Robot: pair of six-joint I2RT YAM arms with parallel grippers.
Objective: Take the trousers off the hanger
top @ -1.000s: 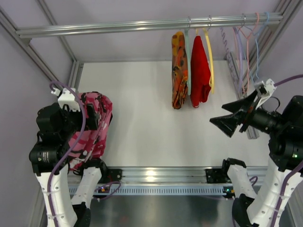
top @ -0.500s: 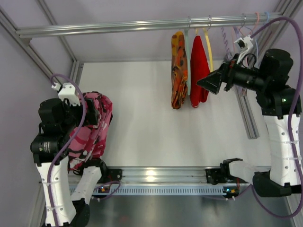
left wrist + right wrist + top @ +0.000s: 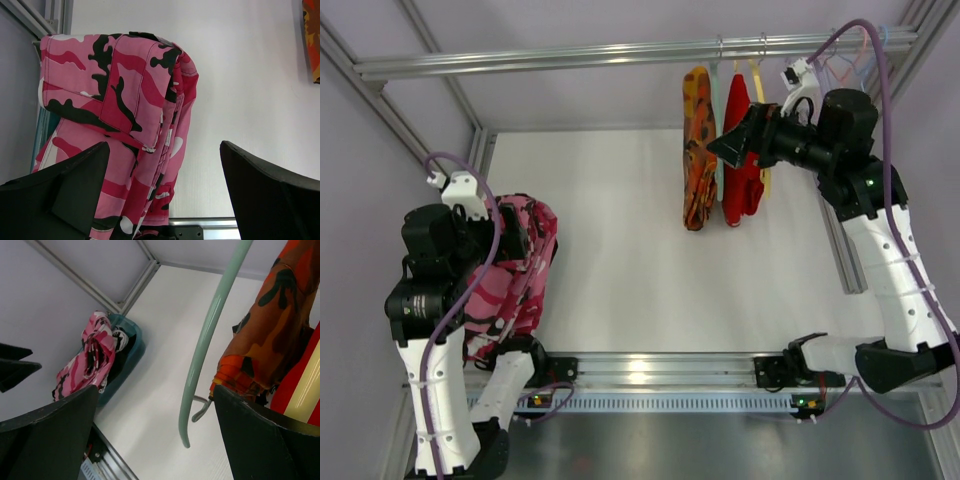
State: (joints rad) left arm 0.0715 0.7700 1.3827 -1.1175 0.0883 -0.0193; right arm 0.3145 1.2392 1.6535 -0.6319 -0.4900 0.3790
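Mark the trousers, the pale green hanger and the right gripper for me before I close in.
trousers (image 3: 699, 150): top external view, middle of the hanging orange cloth.
hanger (image 3: 200, 347): right wrist view, on its curved pale green arm.
right gripper (image 3: 725, 140): top external view, between its open fingertips, beside the trousers.

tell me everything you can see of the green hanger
The hanger is thin, smooth, pale green plastic, its curved arm ending in a rounded tip. It hangs from the rail with the orange trousers draped on it, a red garment beside. The open right tool frames its arm without touching.
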